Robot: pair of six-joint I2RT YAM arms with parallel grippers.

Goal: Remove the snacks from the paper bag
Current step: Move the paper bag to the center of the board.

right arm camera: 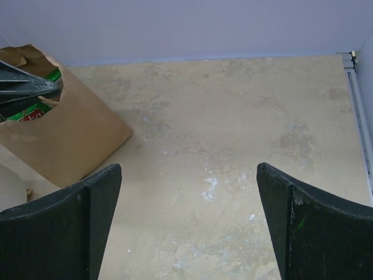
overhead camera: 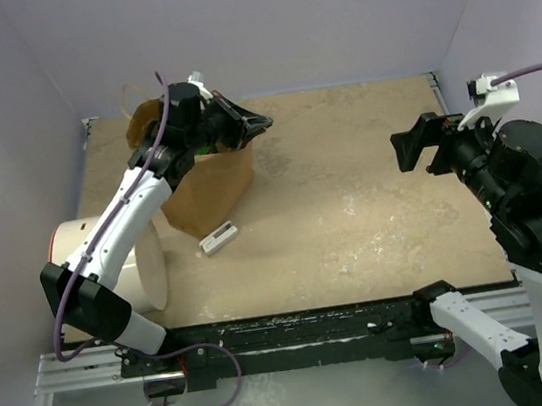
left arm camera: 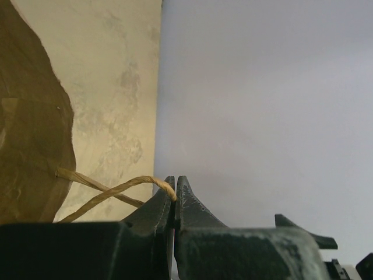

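We have the left hand (left arm camera: 175, 189) pinched fully shut on one thin twisted handle (left arm camera: 105, 192) of the paper bag (left arm camera: 26, 146), with the cord caught right at the fingertips. The bag stands at the far left of the worktop (overhead camera: 353, 212), creased and leaning. Its mouth is tipped up and toward the left arm. We take it the handle is being pulled to move the bag and open its mouth.

The right hand (right arm camera: 189, 169) hangs over bare worktop, well apart from the bag. Its jaws are spread wide, it holds nothing, and it faces the bare worktop.

The snacks (right arm camera: 41, 109) are inside the bag. Through the mouth we can make out a bright green packet with a bit of red print. Any others are hidden by the paper. We see no packet lying out on the worktop, so we judge the unloading has barely begun.

A white cylinder (overhead camera: 139, 267) lies on its side beside the left arm, and a small white-grey bar (overhead camera: 219, 237) sits just in front of the bag. Neither belongs to the job.

We would watch that thin handle, since a hard pull could tear it or tip the bag.
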